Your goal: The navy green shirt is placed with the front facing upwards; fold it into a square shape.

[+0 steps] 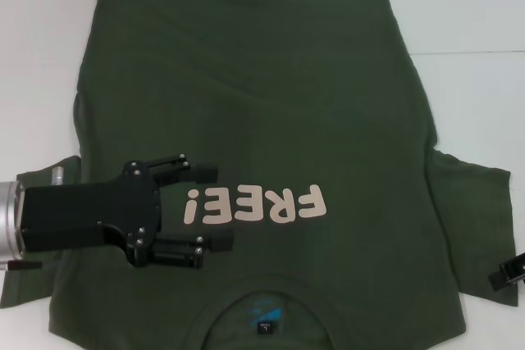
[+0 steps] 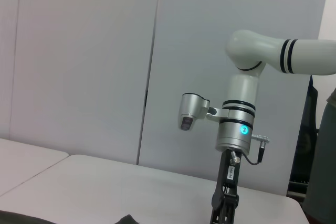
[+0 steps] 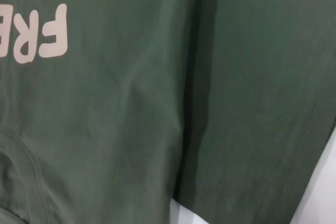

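Head view: navy green shirt (image 1: 271, 104) flat on the white bench (image 1: 467, 6), front up, collar nearest the robot. Left gripper (image 1: 205, 206) over the chest, fingers spread, holding nothing. Right gripper (image 1: 507, 275) at the right sleeve; opening unreadable.

Left wrist view: right arm (image 2: 239, 124) upright beyond.

Right wrist view: sleeve seam, lettering (image 3: 31, 35). Soft, light, limp cloth; best pinched at sleeve or hem edges.

I see the shirt (image 1: 271, 120) spread flat across the table (image 1: 476, 14), collar at the near edge, my left gripper (image 1: 209, 206) over its left chest, right gripper (image 1: 509, 272) by the right sleeve
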Controlling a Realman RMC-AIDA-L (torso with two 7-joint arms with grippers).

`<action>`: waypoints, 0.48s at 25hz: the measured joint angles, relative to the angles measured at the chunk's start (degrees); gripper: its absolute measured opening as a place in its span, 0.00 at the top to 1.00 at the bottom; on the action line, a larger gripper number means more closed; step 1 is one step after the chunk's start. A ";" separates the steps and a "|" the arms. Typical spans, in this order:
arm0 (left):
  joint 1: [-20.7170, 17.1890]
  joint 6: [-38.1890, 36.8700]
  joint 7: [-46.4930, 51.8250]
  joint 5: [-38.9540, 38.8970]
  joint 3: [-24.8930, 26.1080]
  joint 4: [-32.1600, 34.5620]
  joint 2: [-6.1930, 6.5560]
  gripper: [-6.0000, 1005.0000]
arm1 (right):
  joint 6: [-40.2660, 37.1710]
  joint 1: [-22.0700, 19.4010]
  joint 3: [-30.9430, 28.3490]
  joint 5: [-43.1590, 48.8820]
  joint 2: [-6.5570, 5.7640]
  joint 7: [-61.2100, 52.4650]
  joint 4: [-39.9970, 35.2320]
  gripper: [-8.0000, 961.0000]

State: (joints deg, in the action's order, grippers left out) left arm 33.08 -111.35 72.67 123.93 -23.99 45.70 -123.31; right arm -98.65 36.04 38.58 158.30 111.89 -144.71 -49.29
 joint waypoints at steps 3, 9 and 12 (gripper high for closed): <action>-0.02 0.00 -0.11 0.00 0.00 0.00 0.00 0.07 | 0.12 -0.03 0.00 0.12 -0.05 -0.54 0.02 0.23; -0.11 -0.01 -0.63 0.00 0.00 -0.35 0.00 0.07 | 0.06 -0.07 0.00 0.35 -0.24 -0.94 0.08 0.22; -0.13 -0.01 -0.70 0.00 -0.01 -0.59 0.00 0.07 | 0.06 -0.08 0.00 0.42 -0.29 -1.00 0.60 0.22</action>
State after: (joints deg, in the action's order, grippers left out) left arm 32.95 -111.36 71.97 123.93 -24.00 45.12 -123.31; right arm -98.59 35.96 38.58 158.72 111.59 -145.71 -48.70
